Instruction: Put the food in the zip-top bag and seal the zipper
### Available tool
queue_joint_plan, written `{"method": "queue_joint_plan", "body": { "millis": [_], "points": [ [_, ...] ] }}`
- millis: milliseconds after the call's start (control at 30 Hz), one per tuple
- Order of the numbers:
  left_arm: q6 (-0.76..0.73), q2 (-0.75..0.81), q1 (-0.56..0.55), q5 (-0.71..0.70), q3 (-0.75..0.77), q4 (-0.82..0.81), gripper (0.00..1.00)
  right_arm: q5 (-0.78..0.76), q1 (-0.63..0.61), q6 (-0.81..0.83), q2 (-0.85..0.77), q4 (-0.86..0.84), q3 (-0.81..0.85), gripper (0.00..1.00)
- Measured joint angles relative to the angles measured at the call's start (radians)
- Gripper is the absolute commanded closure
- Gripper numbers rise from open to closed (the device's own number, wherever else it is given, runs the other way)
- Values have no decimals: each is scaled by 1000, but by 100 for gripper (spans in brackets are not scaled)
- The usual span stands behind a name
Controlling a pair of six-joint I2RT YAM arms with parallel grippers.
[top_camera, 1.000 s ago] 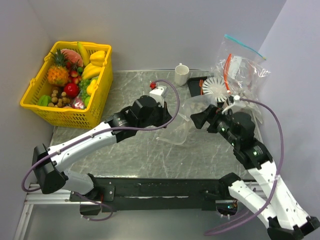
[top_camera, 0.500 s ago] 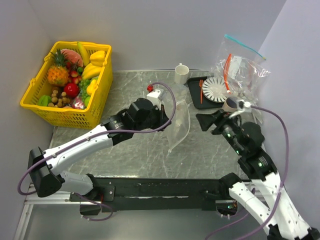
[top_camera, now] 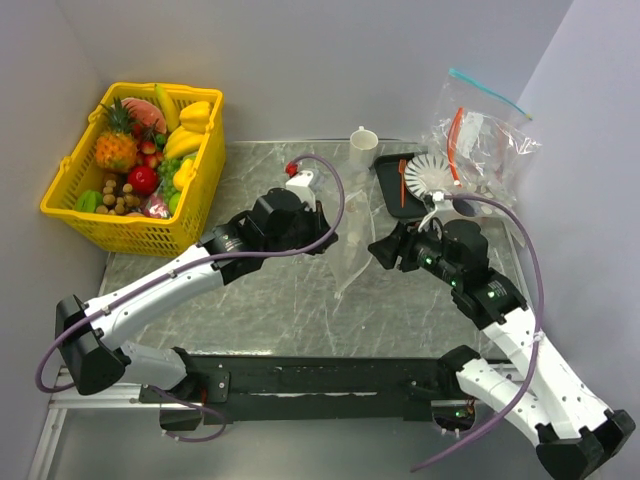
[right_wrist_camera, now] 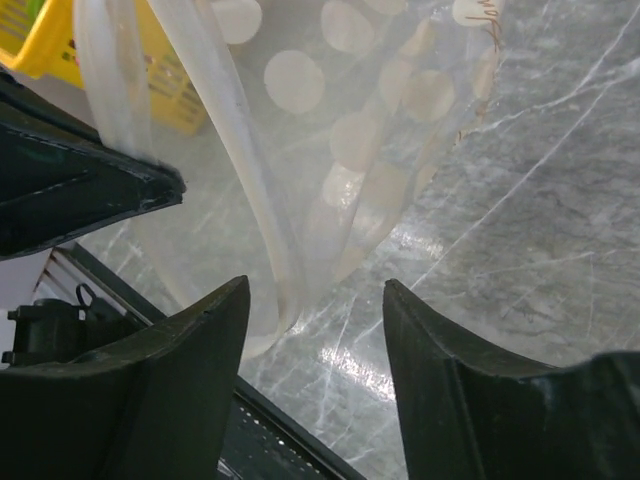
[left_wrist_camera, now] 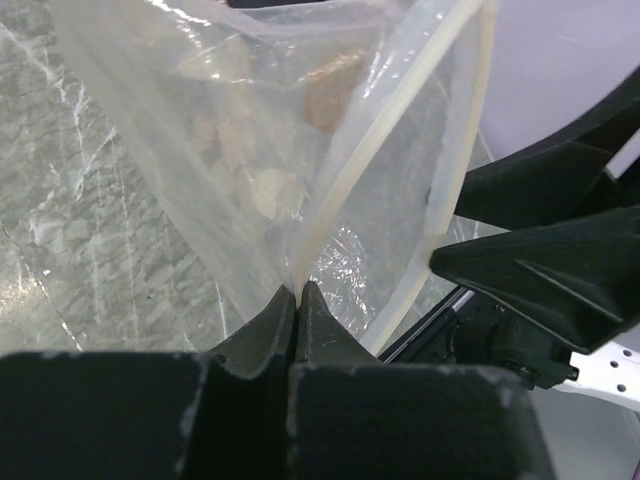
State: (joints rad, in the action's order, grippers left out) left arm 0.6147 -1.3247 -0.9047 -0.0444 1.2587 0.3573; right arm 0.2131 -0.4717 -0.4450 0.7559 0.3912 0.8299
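Early stage. Far left, in yellow basket (top_camera: 130, 235): pineapple (top_camera: 115, 148), strawberries (top_camera: 150, 150), apple (top_camera: 142, 180), none bagged yet. Mid-desk (top_camera: 290, 310): left gripper (top_camera: 328, 238) pinched shut on one lip of dotted zip-top bag (top_camera: 355, 255), held up, mouth spread. Right: right gripper (top_camera: 380, 250), jaws apart, straddling opposite lip's zipper (right_wrist_camera: 250, 165), no clamp yet. Left to do: load food, press zipper shut.
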Motion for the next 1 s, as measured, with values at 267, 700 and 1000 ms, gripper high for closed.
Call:
{"method": "queue_joint_plan", "body": {
  "millis": [267, 700, 1000],
  "points": [
    [3, -12, 0, 28, 0, -2, 99, -18, -60, 24, 68, -1, 1, 71],
    [74, -58, 86, 210, -101, -184, 99, -243, -112, 68, 172, 216, 268, 100],
    [106, -196, 124, 303, -122, -262, 24, -324, -151, 68, 280, 386, 321, 97]
  ]
}}
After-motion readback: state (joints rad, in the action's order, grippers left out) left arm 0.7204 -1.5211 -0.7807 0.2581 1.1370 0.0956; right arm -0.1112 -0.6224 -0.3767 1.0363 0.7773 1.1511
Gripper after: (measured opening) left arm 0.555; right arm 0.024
